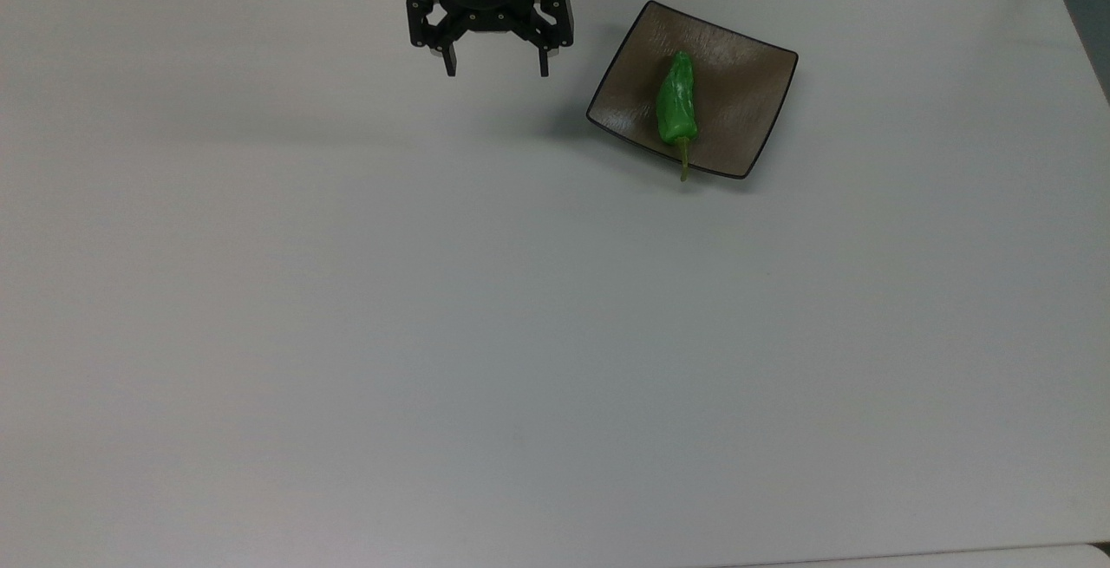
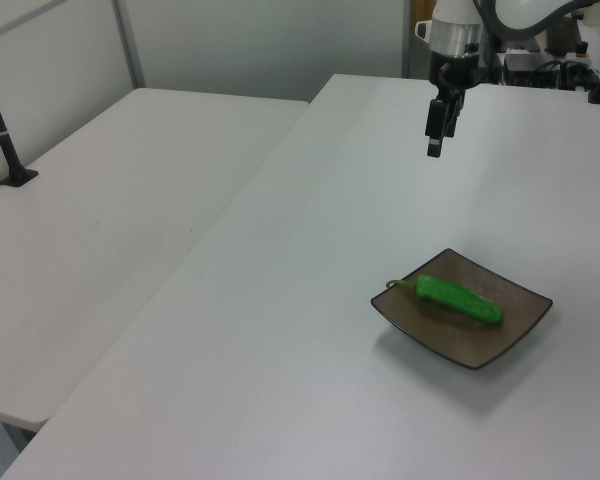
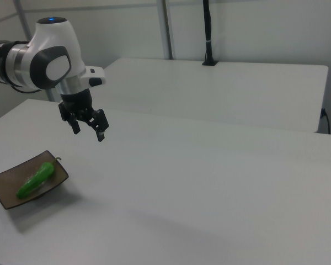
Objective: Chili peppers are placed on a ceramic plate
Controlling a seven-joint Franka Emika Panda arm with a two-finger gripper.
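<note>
Since the chili pepper is already lying on the ceramic plate, the thing worth looking at is how it sits relative to the claw, because any further move depends on that gap.

Up in the top view, the claw hangs near the upper middle of the frame, and the plate is to its right, in the upper right area, a bit lower down. So the pepper lies off to the top view's right of the claw, clearly apart, nothing touching. Both fingers are spread wide with nothing between them, so it's empty.

Long axis of the pepper runs roughly up-down in the top view: blunt tip toward the top edge, thin stem pointing down and poking just past the plate's lower rim. The fingers are spread left-right in the top view, so they'd straddle the pepper across its width if the claw slid over, I reckon.

Over in the left view, the claw sits high in the upper right of the frame, well above the counter, with the plate and pepper down in the lower right. From the right view, the claw hovers above and to the right of the plate, which is at the lower left, pepper resting across it.

My guess: task's basically done, only backing off left.
</note>
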